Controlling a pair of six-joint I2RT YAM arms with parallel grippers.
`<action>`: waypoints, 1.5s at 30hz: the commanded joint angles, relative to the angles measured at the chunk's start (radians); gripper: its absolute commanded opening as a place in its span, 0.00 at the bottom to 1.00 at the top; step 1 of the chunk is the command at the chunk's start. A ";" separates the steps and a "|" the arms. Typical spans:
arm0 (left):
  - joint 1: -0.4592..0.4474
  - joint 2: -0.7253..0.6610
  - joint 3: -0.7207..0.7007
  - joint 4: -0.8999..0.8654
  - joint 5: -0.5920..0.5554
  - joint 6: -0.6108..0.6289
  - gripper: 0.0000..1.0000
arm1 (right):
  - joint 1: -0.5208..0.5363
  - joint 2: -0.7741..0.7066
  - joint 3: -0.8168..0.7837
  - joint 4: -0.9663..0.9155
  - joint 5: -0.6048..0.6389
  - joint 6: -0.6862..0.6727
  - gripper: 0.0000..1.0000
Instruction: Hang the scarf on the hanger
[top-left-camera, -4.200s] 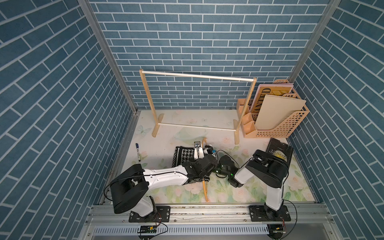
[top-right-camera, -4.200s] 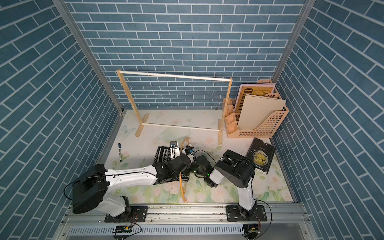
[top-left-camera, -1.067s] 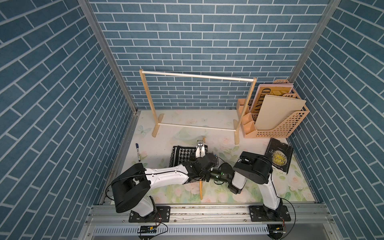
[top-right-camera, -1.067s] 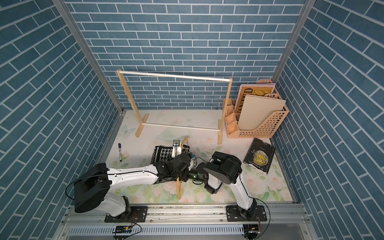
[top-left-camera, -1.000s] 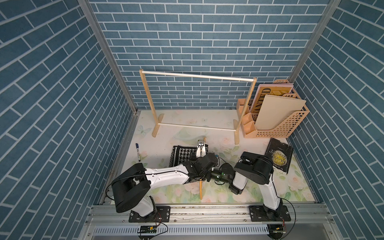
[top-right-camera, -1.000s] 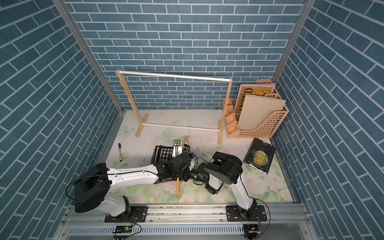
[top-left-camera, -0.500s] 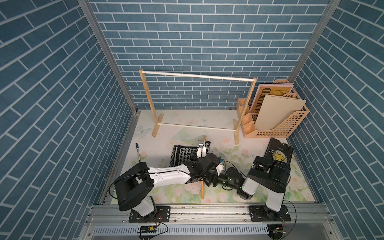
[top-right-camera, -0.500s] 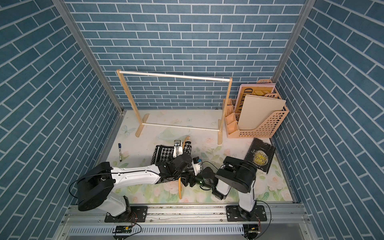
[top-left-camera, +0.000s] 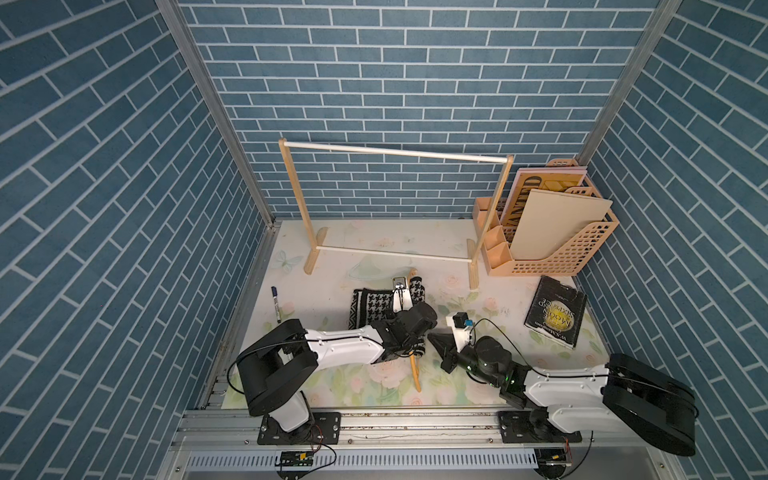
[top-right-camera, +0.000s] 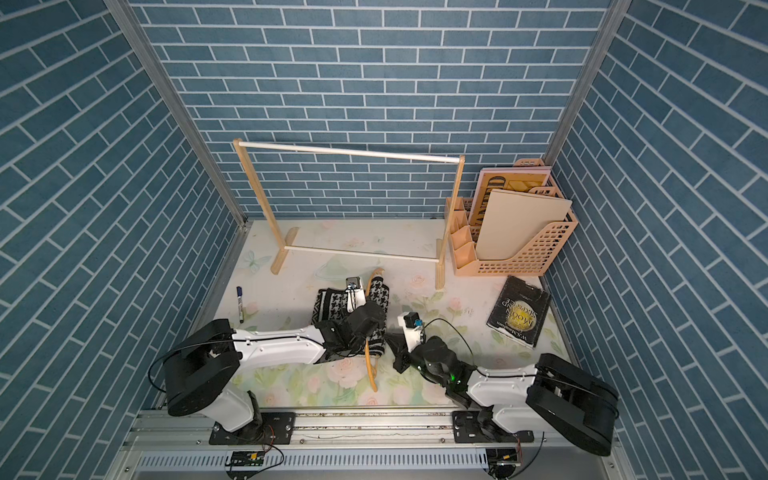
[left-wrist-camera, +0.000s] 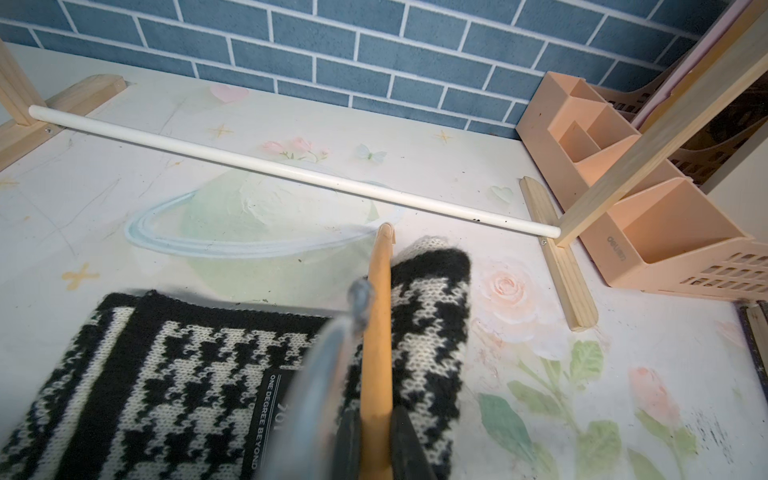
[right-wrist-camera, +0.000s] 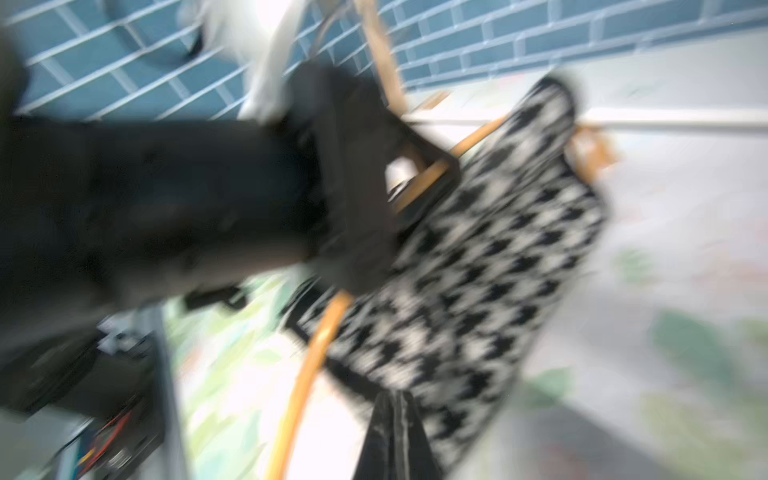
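Note:
The black-and-white houndstooth scarf (top-left-camera: 370, 305) (top-right-camera: 328, 307) lies on the table, and a fold of it (top-left-camera: 417, 291) shows right of the orange-tan hanger (top-left-camera: 414, 370) (top-right-camera: 370, 370). In the left wrist view the hanger's bar (left-wrist-camera: 378, 311) runs over the scarf (left-wrist-camera: 187, 365), and my left gripper (left-wrist-camera: 376, 419) is shut on that bar. My right gripper (top-left-camera: 432, 335) (top-right-camera: 389, 341) sits low just right of the hanger. Its jaws are shut with nothing between them. The blurred right wrist view shows its tip (right-wrist-camera: 395, 397) at the edge of the scarf (right-wrist-camera: 498, 249).
A wooden-post rack with white rails (top-left-camera: 395, 151) stands across the back. A peach desk organizer (top-left-camera: 552, 253) holding boards is at the back right, with a dark book (top-left-camera: 555, 318) lying in front of it. A marker pen (top-left-camera: 275, 303) lies near the left wall.
The right gripper's jaws have shut, and its arm has drawn back and swung out low to the right. A fold of scarf now shows right of the hanger. The left gripper keeps its hold.

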 joint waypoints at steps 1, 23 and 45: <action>0.002 0.030 -0.027 -0.062 0.078 -0.012 0.00 | -0.142 -0.011 0.018 -0.033 -0.052 -0.112 0.00; 0.004 0.039 -0.028 -0.065 0.100 -0.009 0.00 | -0.291 0.779 0.540 0.317 -0.564 -0.056 0.00; 0.006 0.076 0.087 -0.190 0.083 0.012 0.00 | -0.216 0.672 0.378 0.292 -0.408 -0.018 0.00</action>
